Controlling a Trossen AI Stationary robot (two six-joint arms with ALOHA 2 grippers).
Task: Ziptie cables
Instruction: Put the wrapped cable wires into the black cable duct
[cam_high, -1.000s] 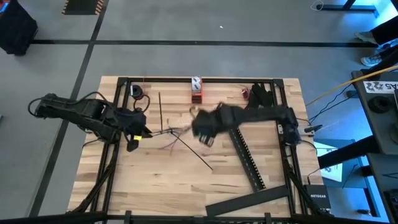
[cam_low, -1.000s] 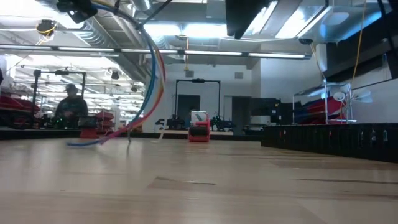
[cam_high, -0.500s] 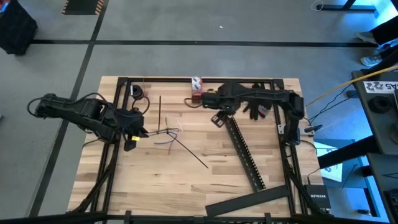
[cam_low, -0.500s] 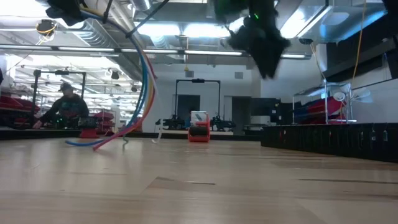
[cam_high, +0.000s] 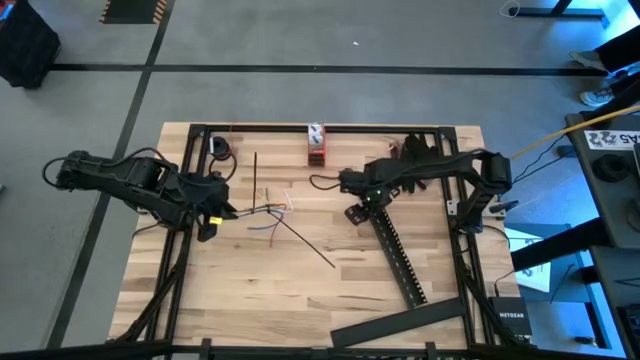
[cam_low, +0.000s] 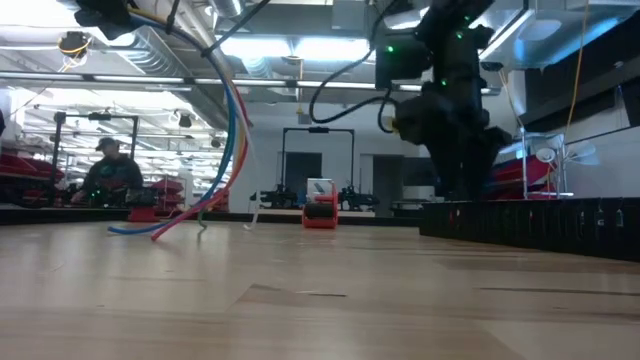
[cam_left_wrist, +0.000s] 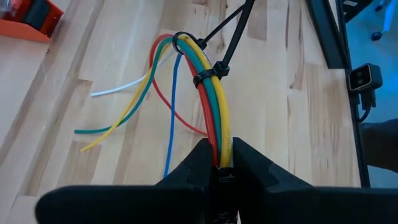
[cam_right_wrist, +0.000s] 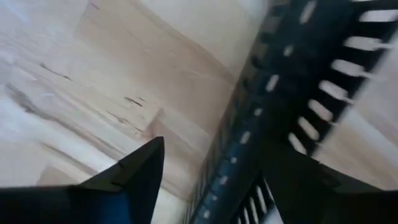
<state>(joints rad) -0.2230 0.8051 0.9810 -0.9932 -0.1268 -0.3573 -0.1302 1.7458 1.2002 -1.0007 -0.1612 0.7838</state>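
Left claw (cam_left_wrist: 221, 163) clamps the cables (cam_left_wrist: 208, 99), which trail rightward while the part-open right claw (cam_high: 357, 212) comes down over the black toothed rack.

Place: a large industrial robotics lab or workshop hall.
Floor: bare grey concrete marked with dark tape lines (cam_high: 300, 68).
Workstation: a wooden table (cam_high: 260, 290) framed by black metal rails (cam_high: 172, 290).
Ceiling: exposed ducts and long strip lights (cam_low: 300, 48) are seen overhead.
Background: red machinery (cam_low: 30, 170) and further test rigs are lined up along the far side.
People: a person (cam_low: 110, 175) is seated at a distant bench.
Equipment: cabled gear is stacked at one edge (cam_high: 600, 160).
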